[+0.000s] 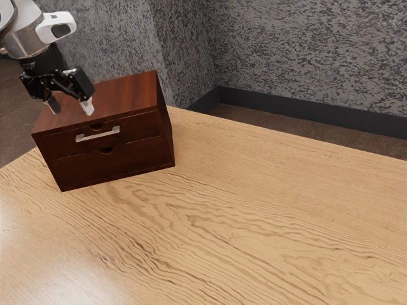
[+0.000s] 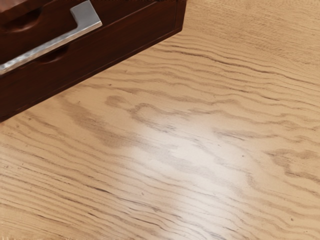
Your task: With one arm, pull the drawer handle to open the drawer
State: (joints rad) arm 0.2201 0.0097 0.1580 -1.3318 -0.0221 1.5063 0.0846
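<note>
A dark brown wooden cabinet [image 1: 105, 130] with two drawers stands on the table at the exterior view's left. Its upper drawer [image 1: 102, 138] carries a silver bar handle [image 1: 98, 133] and sits flush with the front. My gripper [image 1: 70, 105] hovers above the cabinet's top front edge, a little to the exterior view's left of the handle, fingers apart and holding nothing. In the wrist view the cabinet [image 2: 100, 50] lies just ahead of my hand, with one end of the handle [image 2: 60, 37] in sight.
A light wooden table [image 1: 254, 216] spreads wide to the exterior view's right and front. Grey speckled walls [image 1: 305, 44] with a dark baseboard stand behind it.
</note>
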